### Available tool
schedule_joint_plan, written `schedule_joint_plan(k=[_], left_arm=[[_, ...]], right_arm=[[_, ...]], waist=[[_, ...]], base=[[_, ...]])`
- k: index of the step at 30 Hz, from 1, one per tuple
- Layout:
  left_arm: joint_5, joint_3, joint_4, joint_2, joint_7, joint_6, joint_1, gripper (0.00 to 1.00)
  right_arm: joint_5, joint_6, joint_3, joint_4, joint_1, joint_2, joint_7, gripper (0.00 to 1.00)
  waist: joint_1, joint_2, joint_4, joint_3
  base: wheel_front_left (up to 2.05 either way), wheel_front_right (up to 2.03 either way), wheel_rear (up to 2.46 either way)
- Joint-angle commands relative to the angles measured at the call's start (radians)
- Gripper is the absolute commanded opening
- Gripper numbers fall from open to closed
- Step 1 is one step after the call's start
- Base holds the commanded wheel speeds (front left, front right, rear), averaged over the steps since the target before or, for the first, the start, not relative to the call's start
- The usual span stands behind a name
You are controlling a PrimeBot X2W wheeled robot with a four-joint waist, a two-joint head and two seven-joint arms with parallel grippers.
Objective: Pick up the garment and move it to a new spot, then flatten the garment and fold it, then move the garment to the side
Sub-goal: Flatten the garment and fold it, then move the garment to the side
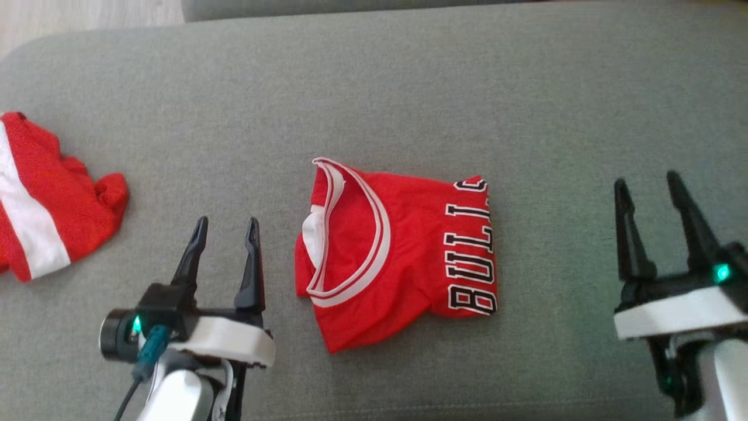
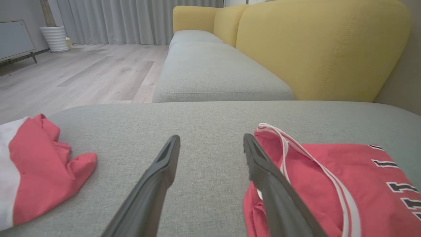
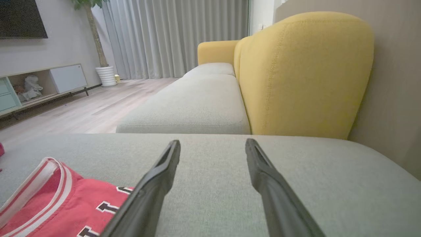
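You had the jersey (image 1: 397, 251) folded on the cushion (image 1: 409, 88), left gripper (image 1: 227, 222) just beside it, right gripper (image 1: 646, 180) well apart, both splayed wide, holding nothing.

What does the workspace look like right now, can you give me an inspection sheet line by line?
Surface: grey cushion, flat.
Job's things: red jersey at centre, folded over, slightly rumpled.
Clutter: crumpled red and white garment at far left.
Grippers: left gripper open beside the jersey; right gripper open, well apart from it; both empty.
Cables: dark cable with teal plug at left wrist.
Surroundings: yellow sofa back, grey curtains, wood floor.
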Motion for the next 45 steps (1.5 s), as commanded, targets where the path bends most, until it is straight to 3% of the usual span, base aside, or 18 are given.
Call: schedule_joint_plan(k=[1, 19, 45], left_arm=[[-0.007, 0.038, -0.037, 0.019, -0.007, 0.007, -0.010, 1.00], [-0.035, 0.047, -0.076, 0.052, 0.010, 0.035, 0.128, 1.00], [-0.039, 0.036, -0.112, 0.065, 0.020, 0.047, 0.120, 1.00]], right_arm=[[-0.007, 0.007, 0.014, -0.046, -0.004, 0.004, 0.005, 1.00], [-0.036, 0.007, -0.001, -0.107, 0.158, 0.062, 0.076, 1.00], [-0.031, 0.007, 0.002, -0.111, 0.168, 0.081, 0.094, 1.00]], waist=[[0.0000, 0.0000, -0.005, -0.013], [0.0000, 0.0000, -0.007, -0.150], [0.0000, 0.0000, 0.000, -0.141]], base=[[0.00, 0.00, 0.00], [0.00, 0.00, 0.00], [0.00, 0.00, 0.00]])
